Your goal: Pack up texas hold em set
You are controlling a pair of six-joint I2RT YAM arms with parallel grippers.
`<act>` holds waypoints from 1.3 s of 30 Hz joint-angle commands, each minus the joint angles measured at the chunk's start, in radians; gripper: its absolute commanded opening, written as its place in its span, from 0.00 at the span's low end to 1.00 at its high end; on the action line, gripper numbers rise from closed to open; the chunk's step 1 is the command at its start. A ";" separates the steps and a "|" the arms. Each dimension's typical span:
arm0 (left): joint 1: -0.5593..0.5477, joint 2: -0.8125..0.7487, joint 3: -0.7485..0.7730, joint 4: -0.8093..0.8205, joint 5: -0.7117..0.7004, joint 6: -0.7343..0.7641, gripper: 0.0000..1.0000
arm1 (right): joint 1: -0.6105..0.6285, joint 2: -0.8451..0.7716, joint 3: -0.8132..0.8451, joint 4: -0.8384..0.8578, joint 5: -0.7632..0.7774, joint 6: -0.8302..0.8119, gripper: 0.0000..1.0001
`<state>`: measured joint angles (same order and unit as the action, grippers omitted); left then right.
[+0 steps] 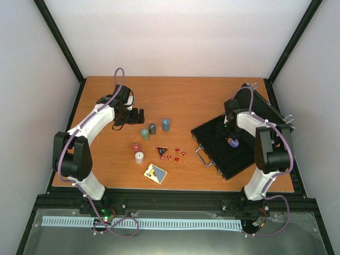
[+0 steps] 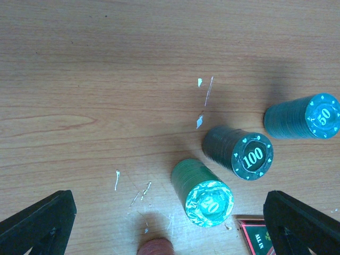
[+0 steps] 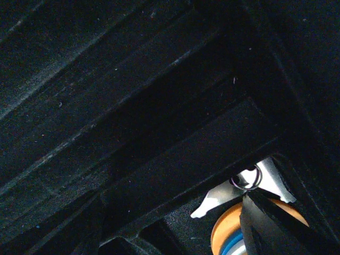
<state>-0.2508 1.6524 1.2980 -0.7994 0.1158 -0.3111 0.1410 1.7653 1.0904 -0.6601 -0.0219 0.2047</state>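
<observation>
Left gripper (image 2: pixel 170 228): your jaws stood wide apart above the chip stacks (image 2: pixel 204 194), likely to straddle one. Right gripper (image 1: pixel 231 139): you held it low inside the open briefcase (image 1: pixel 210 133) at right, presumably stowing; whether it gripped anything could not be told.

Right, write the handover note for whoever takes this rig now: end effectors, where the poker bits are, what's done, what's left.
Left end effector: open, empty, above the table by the 20 stack, 100 stack and 50 stack.
Right end effector: down inside the open briefcase, next to an orange-edged disc; grip unclear.
Also on the table, outside the case: red stack, white stack, red dice, ALL IN marker, card deck.
Done: case opened.
Left: load everything on the table, then shut the lid.
</observation>
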 commanded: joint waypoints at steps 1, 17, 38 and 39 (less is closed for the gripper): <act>-0.002 0.010 0.038 0.013 -0.003 0.003 1.00 | 0.006 -0.042 -0.012 0.008 0.009 -0.016 0.70; -0.002 0.008 0.056 0.003 -0.007 -0.006 1.00 | 0.179 -0.078 0.184 -0.114 0.004 -0.075 0.71; -0.002 -0.043 0.098 -0.048 -0.030 -0.069 1.00 | 0.595 0.118 0.340 -0.226 -0.064 -0.144 0.70; -0.002 -0.048 0.094 -0.048 -0.031 -0.069 1.00 | 0.613 0.125 0.338 -0.226 -0.064 -0.150 0.70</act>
<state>-0.2508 1.6482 1.3636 -0.8303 0.0937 -0.3565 0.6971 1.8580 1.4223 -0.8619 -0.0582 0.0940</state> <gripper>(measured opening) 0.997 0.710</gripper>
